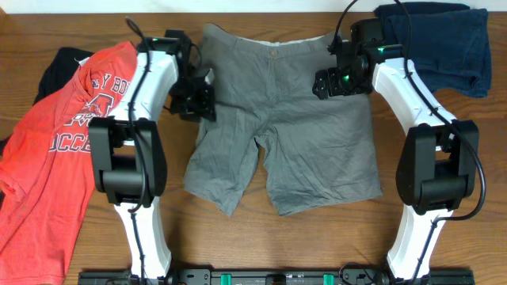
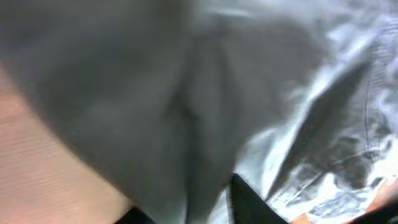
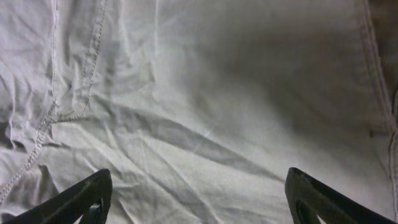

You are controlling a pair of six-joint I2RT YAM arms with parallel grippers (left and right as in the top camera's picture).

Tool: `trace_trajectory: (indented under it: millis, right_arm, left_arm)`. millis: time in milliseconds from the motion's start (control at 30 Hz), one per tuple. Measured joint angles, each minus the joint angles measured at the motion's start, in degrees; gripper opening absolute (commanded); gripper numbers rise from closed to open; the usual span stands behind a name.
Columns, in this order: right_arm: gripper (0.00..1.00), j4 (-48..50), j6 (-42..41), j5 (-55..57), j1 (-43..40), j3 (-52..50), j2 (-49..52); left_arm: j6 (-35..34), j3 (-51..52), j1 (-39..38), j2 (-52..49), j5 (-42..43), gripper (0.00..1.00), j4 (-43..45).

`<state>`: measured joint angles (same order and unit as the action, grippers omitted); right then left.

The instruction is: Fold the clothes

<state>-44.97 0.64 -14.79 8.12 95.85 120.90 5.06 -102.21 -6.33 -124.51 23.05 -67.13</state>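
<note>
Step in hand: In my judgement you are at the beginning of the first fold. The grey shorts (image 1: 285,134) lie spread out and unfolded, and both arms are at their upper part.
Shorts: They lie flat in the middle of the table (image 1: 261,237). The pale waistband (image 1: 273,39) is on the far side, both legs point toward the robot base, and the cloth is wrinkled.
Left gripper (image 1: 198,99): It is at the left hip edge of the shorts, very close to the cloth. The wrist view is blurred but shows two dark fingertips (image 2: 249,199), so I can tell that the jaws are a little apart.
Right gripper (image 3: 198,177): Its fingers stand wide apart over the cloth near the right hip and hold nothing.
Other clothes: The red T-shirt (image 1: 55,134) lies on a black garment (image 1: 59,63) at the left. The navy garment (image 1: 444,39) is at the far right corner.
Next move: You should probably bring the right gripper down and pinch both layers at the side edge. Then check that the left side has the same hold before you lift.
Risk: If only one layer is caught, the fold may come out uneven.
</note>
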Motion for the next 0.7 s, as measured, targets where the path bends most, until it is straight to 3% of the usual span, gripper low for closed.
trace_trajectory:
  millis: [367, 600, 667, 700]
  right_arm:
    - [0.86, -0.9, 0.0, 0.0, 0.0, 0.0, 0.0]
    - [0.88, -1.3, 0.0, 0.0, -0.1, 0.0, 0.0]
    - [0.88, -1.6, 0.0, 0.0, -0.2, 0.0, 0.0]
    - [0.89, -1.7, 0.0, 0.0, -0.2, 0.0, 0.0]
  left_arm:
    - [-4.3, 2.8, -12.0, 0.0, 0.8, 0.13, 13.2]
    - [-8.3, 4.1, -16.6, 0.0, -2.8, 0.14, 15.5]
    - [-8.7, 3.7, -17.0, 0.1, -4.2, 0.17, 12.3]
    - [-8.9, 3.6, -16.9, 0.2, -4.7, 0.24, 11.0]
